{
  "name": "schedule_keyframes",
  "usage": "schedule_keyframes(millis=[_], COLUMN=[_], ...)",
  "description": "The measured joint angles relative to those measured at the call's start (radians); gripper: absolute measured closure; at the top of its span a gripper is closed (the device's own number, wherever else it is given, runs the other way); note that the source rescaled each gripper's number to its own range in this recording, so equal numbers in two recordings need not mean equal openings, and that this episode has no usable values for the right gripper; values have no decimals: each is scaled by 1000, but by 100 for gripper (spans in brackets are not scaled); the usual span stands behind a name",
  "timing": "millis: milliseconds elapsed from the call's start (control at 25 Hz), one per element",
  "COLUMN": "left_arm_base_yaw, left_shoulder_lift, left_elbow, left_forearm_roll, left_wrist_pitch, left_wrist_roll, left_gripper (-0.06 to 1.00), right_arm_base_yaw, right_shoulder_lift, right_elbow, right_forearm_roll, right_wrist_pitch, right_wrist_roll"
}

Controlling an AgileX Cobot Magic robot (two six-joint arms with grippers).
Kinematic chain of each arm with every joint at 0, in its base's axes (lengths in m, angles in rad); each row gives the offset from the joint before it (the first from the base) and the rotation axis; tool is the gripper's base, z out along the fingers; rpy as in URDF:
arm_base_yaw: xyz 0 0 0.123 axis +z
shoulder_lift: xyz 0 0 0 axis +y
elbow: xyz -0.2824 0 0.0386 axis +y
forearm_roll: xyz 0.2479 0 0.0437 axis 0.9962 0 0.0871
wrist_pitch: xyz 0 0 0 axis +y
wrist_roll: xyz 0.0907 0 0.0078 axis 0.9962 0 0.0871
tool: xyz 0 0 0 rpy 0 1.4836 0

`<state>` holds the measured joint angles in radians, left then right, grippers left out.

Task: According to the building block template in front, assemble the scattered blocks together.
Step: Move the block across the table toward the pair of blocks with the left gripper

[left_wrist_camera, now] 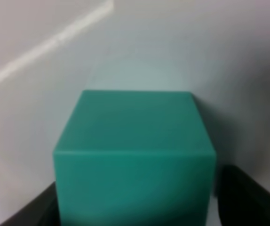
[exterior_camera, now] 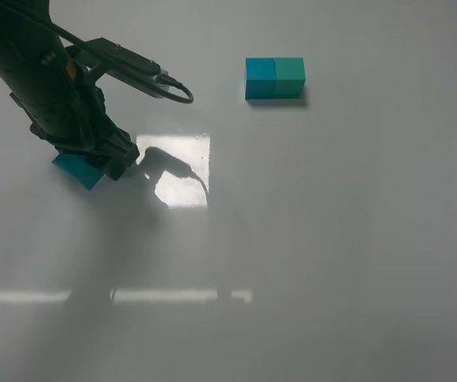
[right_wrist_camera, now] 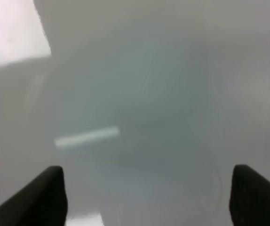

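Observation:
The template [exterior_camera: 275, 78], a deep blue cube joined to a green cube, lies at the back, right of centre. My left gripper [exterior_camera: 107, 165] is low over the table at the left. A light cyan-blue cube [exterior_camera: 76, 170] shows partly from under it. In the left wrist view a sea-green cube [left_wrist_camera: 135, 155] stands on the table between the fingers of the left gripper [left_wrist_camera: 137, 197]. The jaws are spread on either side of it, with a thin gap at one side. The green cube does not show in the high view. My right gripper [right_wrist_camera: 146, 197] is open and empty over bare table.
The white table [exterior_camera: 332, 239] has a bright glare patch [exterior_camera: 182, 171] just right of the left gripper and a faint light stripe across the front. The left arm's cable [exterior_camera: 177, 87] loops out toward the middle. The right arm is outside the high view.

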<state>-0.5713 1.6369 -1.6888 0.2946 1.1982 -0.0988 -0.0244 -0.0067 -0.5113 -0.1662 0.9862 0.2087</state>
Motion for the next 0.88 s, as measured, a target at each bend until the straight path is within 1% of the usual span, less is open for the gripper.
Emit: schedule_keyframes(millis=[40, 120, 200, 240, 440, 640, 880], left_arm_base_yaw=[0, 2, 2, 2, 2, -6, -93], left_shoulder_lift=[0, 0, 0, 0, 0, -1, -8], left_elbow=[0, 0, 0, 0, 0, 0, -34], left_forearm_roll=[1, 8, 16, 16, 16, 11, 4], left_wrist_pitch=[0, 0, 1, 1, 1, 16, 23], left_wrist_roll=[0, 1, 1, 1, 23, 108, 230], left_gripper=[66, 76, 92, 94, 94, 94, 94], right_arm_base_yaw=[0, 0, 0, 0, 0, 0, 0], right_shoulder_lift=[0, 0, 0, 0, 0, 0, 0], right_elbow=[0, 0, 0, 0, 0, 0, 0], right_forearm_roll=[0, 0, 0, 0, 0, 0, 0], right_wrist_pitch=[0, 0, 0, 0, 0, 0, 0], right_wrist_roll=[1, 1, 1, 1, 1, 1, 1])
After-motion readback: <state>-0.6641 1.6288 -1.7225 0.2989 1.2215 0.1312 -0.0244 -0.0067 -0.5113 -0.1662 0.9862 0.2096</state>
